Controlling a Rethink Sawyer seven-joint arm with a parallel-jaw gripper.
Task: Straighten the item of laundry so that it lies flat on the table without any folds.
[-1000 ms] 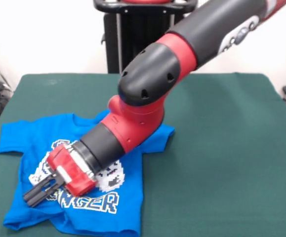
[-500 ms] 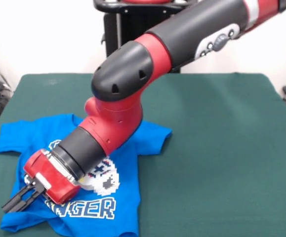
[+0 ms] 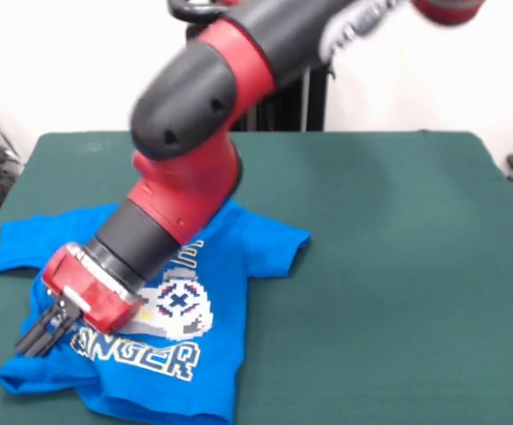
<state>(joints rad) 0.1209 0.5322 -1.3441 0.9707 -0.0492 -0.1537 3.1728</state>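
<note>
Your small bright blue printed T-shirt [image 3: 229,257] lies rumpled near the dark green felt counter's [image 3: 398,266] near-left corner. The pincer [image 3: 39,335], fingers nearly together, seems to pinch its soft, limp hem; grip edges.

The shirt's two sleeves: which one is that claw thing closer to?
The sleeve at the picture's left. The gripper hangs just below it over the T-shirt; the other sleeve lies beyond the arm.
</note>
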